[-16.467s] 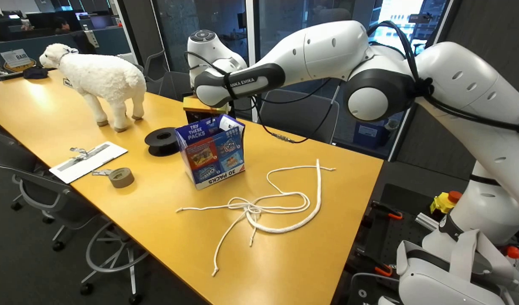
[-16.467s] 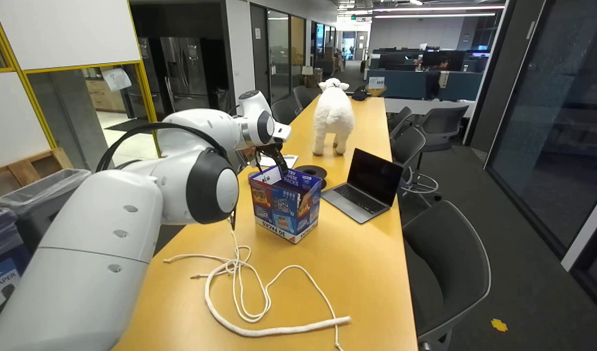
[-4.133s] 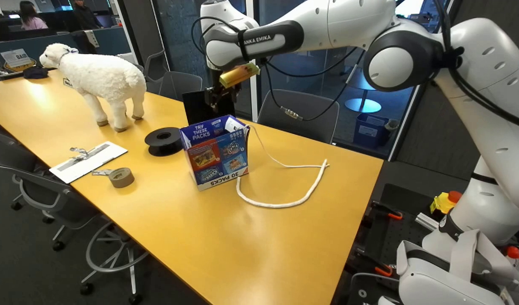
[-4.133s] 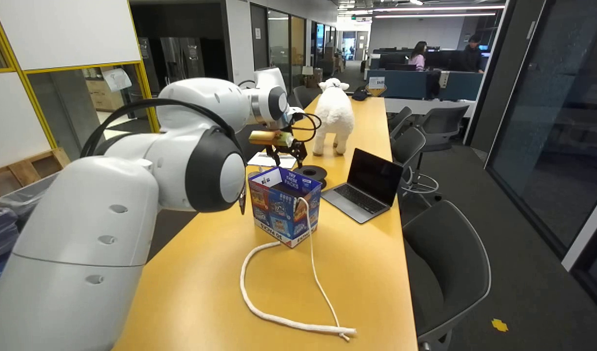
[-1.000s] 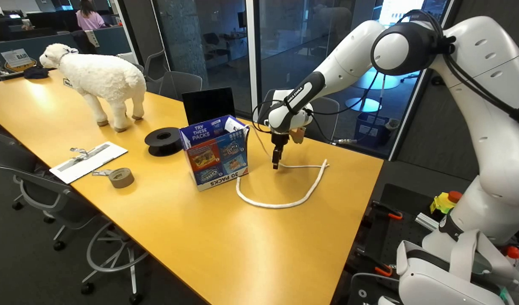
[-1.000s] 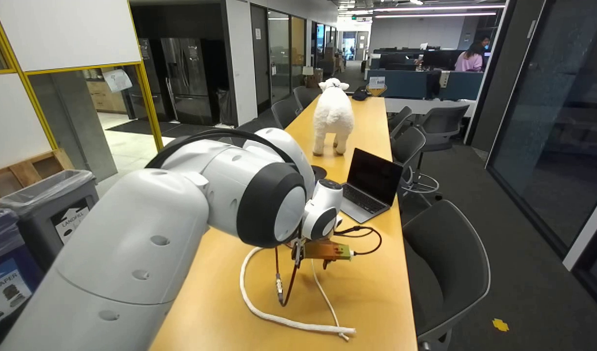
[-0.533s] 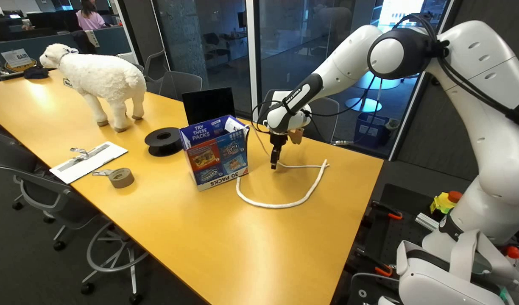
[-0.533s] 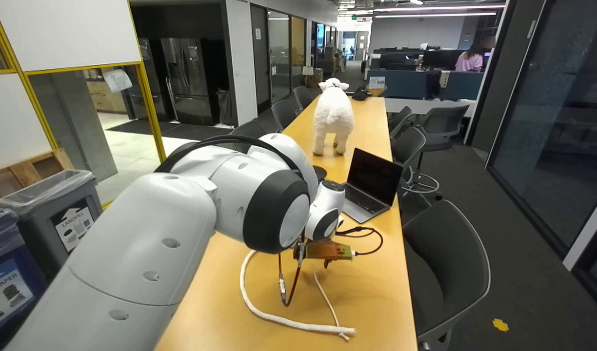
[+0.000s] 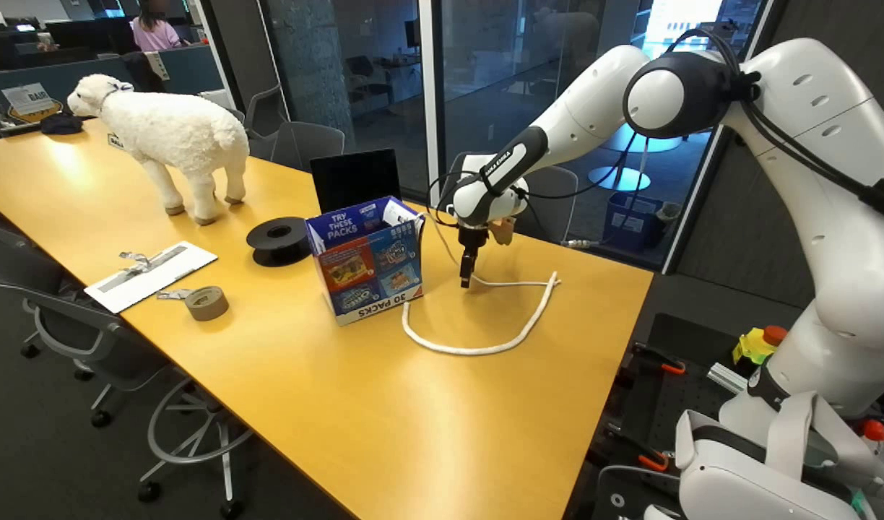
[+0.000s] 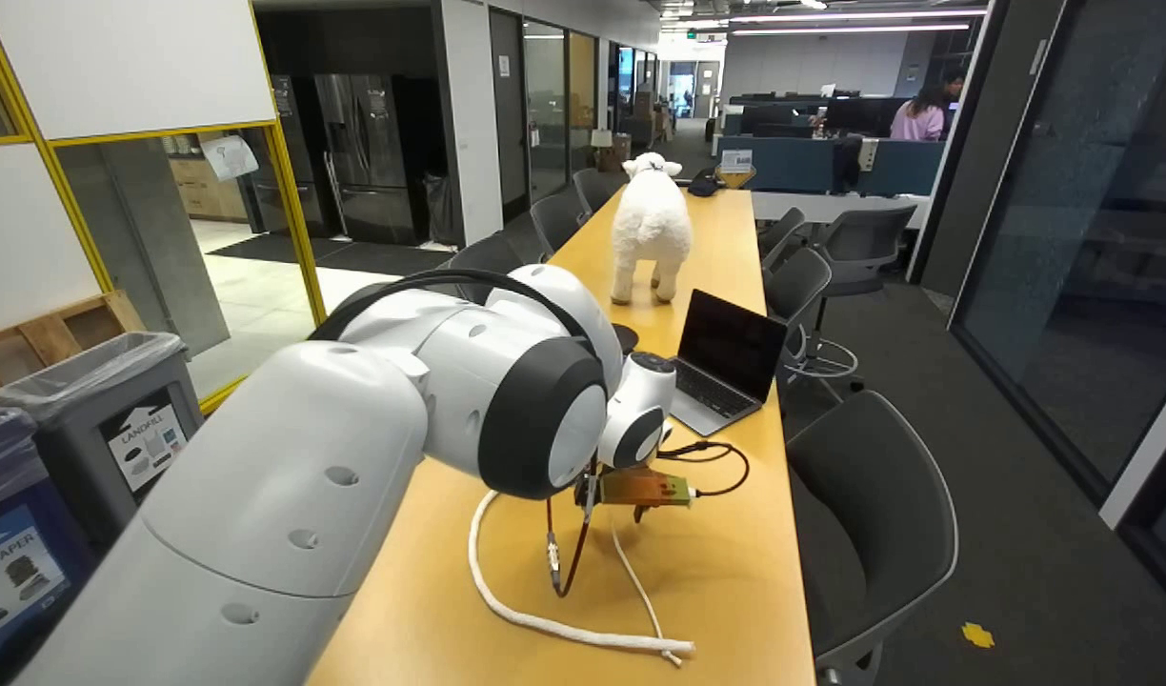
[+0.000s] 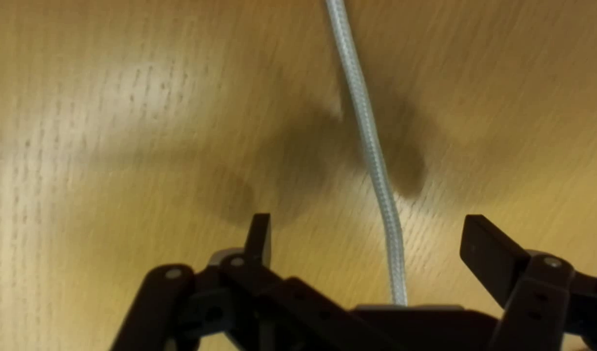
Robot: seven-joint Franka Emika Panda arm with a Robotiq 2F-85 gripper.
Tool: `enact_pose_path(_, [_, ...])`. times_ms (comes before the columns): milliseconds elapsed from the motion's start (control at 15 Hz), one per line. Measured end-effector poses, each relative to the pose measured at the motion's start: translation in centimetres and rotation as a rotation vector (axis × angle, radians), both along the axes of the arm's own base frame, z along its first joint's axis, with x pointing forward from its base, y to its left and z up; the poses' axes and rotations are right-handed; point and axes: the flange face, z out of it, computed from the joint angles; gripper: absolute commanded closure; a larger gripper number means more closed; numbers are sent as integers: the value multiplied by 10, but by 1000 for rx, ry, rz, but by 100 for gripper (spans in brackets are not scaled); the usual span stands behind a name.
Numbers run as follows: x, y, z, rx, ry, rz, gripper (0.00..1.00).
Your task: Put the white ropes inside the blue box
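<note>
A white robot arm (image 9: 586,94) bends over a long yellow table (image 9: 413,426) in an office, its gripper (image 11: 364,235) pointing down with jaws spread wide, released. In the wrist view, a stretch of the white ropes (image 11: 369,131) runs between the 2 dark fingers (image 11: 491,258), apart from each; whether the fingertips touch the tabletop cannot be told. The blue box (image 9: 370,271) stands upright near the gripper in an exterior view, its top open, "TRY THESE PACKS" printed on a raised flap and snack pictures on its side. 2 lengths of rope show outside it. The thick length (image 9: 460,351) lies on the table in a broad curve, 1 end just beside the box's lower edge. The thin length (image 9: 514,284) descends from the box's upper rim at 1 corner, runs past the gripper along the tabletop and crosses the thick length close to its far end. The walls hide the inside, so how much rope it holds cannot be told. Behind the box rises a dark laptop screen (image 9: 355,177); near the box lies a black spool (image 9: 277,245). A roll of tape (image 9: 207,305) sits near a flat white panel (image 9: 175,266) by the table's edge, and a white toy sheep (image 9: 167,133) stands farther along. A gray bin (image 10: 145,433) marked "LANDFILL" and, in the background, a person in pink (image 10: 918,121) appear in an exterior view.
</note>
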Motion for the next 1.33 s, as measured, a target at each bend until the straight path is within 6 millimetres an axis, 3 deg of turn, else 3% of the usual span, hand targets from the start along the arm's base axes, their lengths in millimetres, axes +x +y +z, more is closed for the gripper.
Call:
enact_pose_path(267, [2,-2,4,-1,8,1,0])
enact_pose_path(333, [3,-3,4,-1,12,1,25])
enact_pose_path(467, [3,-4,6,-1,15,0,32])
enact_pose_path(1000, [3,-4,6,0,20,2,95])
enact_pose_path(1200, [5,-4,7,-3,18,2,97])
enact_pose_path(1333, [6,-4,9,-11,16,-1,90])
